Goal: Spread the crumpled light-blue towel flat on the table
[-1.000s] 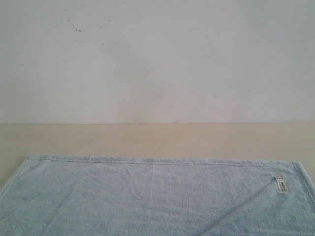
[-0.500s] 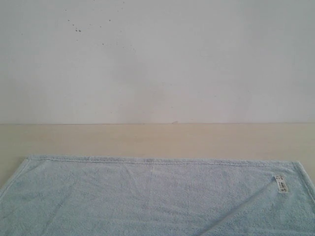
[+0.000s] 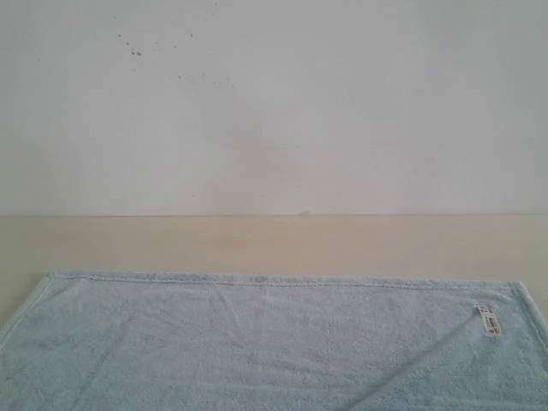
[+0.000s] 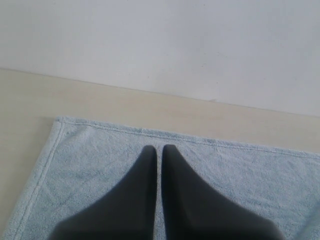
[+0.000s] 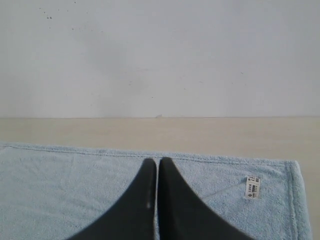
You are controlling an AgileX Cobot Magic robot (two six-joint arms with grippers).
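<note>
The light-blue towel (image 3: 257,342) lies spread flat on the pale beige table (image 3: 274,244), its far hem straight and both far corners showing. A small white label (image 3: 488,319) sits near its far right corner, with a faint diagonal crease below it. In the left wrist view my left gripper (image 4: 160,149) hangs shut above the towel (image 4: 100,170) near its far left corner, holding nothing. Over the towel (image 5: 65,185) in the right wrist view, my right gripper (image 5: 157,161) is shut and empty, beside the label (image 5: 252,187). Neither gripper shows in the exterior view.
A white wall (image 3: 274,111) with a few dark specks rises right behind the table's far edge. A strip of bare table lies between the towel's far hem and the wall.
</note>
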